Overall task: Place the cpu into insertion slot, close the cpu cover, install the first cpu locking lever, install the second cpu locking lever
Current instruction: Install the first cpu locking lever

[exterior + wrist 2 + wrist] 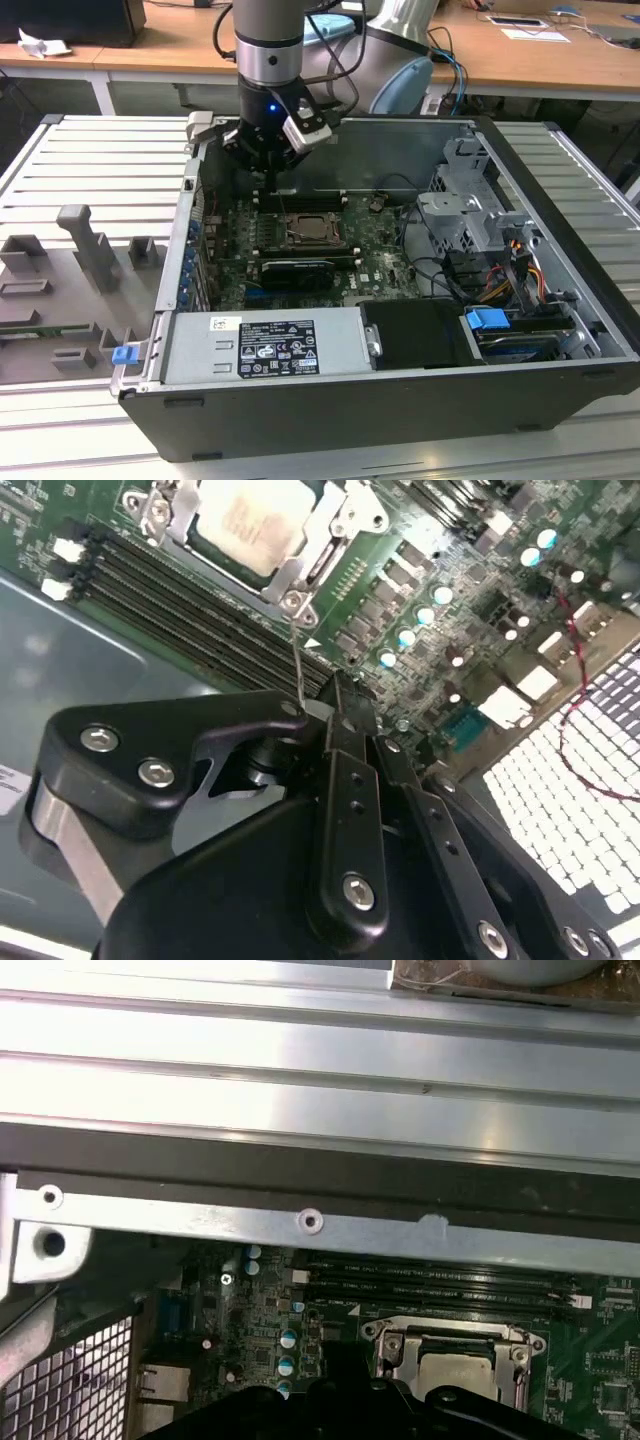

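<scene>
1. Placing is done: the cpu (250, 515) lies flat in the insertion slot (343, 232) on the green board inside the open computer case (400, 150), pale metal top facing up.
2. The cover step looks done too. The cpu cover (322, 542) lies down around the chip as a silver frame, and in the first wrist view it sits level over the chip's edges.
3. The levers are not finished. One locking lever (297, 655), a thin wire, stands up from the socket's corner instead of lying latched beside it.
4. The end effector (335, 702) hangs above the memory slots (190, 600), just beside the socket. It is clenched, and the lever's free end runs right up to its tip, so I judge it pinched there, though the contact itself is hidden.
5. The other lever's state cannot be told from these views, so at least one latch is left to do, possibly both.
</scene>
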Motion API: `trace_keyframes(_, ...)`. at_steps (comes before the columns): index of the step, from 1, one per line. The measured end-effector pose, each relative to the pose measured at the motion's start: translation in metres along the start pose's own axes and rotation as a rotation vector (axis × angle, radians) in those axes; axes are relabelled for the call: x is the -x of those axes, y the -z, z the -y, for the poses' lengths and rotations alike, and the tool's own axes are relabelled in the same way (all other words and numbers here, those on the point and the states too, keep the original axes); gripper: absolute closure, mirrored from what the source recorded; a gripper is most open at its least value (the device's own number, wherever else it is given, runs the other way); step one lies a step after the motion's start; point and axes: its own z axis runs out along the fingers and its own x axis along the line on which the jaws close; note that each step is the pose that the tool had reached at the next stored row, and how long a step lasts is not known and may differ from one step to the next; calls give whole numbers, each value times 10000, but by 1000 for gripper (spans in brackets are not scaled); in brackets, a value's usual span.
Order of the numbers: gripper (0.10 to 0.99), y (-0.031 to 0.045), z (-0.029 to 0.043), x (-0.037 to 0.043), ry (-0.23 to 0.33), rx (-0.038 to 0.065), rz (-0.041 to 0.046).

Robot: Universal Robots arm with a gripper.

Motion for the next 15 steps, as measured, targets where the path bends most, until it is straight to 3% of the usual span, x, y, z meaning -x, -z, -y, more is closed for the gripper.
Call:
trace_keyframes(6,980,-18,-3,90,0,1,1)
trace_keyframes(15,980,-58,3,150,0,-4,1)
